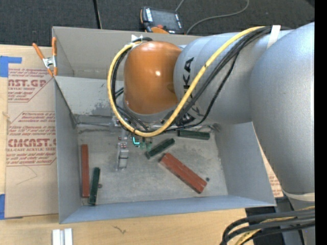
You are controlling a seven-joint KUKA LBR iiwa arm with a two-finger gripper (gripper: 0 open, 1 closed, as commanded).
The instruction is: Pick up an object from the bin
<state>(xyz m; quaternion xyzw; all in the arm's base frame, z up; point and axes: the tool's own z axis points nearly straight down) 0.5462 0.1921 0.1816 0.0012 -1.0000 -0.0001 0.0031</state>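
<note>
The likeliest pick, as I judge it, is the dark green bar (159, 148) near the middle of the bin floor, since it lies closest to the claw (122, 160). It sits just beside the claw toward the view's right and apart from it. Its long axis is tilted, running from a low end near the claw up and away to the right. To close across it, the claw would have to shift that way and turn to sit crosswise to that slant. The claw itself hangs over a bare patch of floor, below the orange cover (150, 78) on the wrist. I cannot tell how far open it is, and I see nothing held in it. Just past the green bar, lower and farther right, lies a red-brown bar (184, 172) on a diagonal slanting the opposite way. The two are near each other, but I cannot say whether they touch. A second green bar (194, 134) lies almost level near the back wall, partly under the arm. On the far left, well apart from the claw, a second red-brown bar (84, 170) lies lengthwise along the bin (65, 152) wall, with a third green bar (94, 185) just beside it. That makes three green bars and two red-brown ones, five things in all.
</note>
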